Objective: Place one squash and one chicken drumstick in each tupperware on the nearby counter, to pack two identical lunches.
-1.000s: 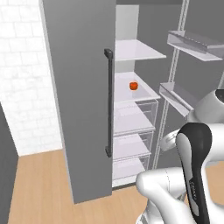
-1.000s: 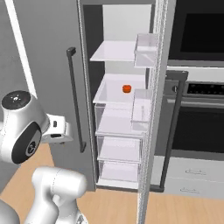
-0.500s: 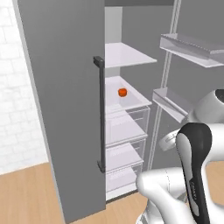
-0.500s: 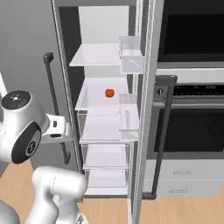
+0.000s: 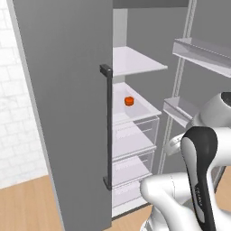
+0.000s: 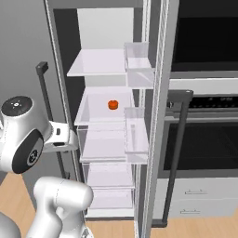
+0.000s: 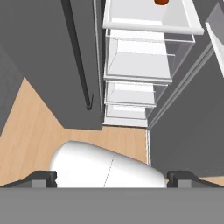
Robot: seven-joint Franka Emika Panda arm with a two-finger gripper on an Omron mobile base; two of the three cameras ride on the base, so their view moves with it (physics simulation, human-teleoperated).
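One squash sits alone on the middle shelf of the open fridge. The gripper is fully open and holds nothing. It should reach in straight above the shelf, clear of the door.

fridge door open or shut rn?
Open. The fridge door is swung out, so the shelves and a squash on the middle one are exposed.

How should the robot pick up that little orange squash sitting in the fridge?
Grip the squash across its round middle, coming in from the open front of the fridge. It sits alone on a white shelf with another shelf close above, so a level reach probably works better than one from above. The hand is open and far from it.
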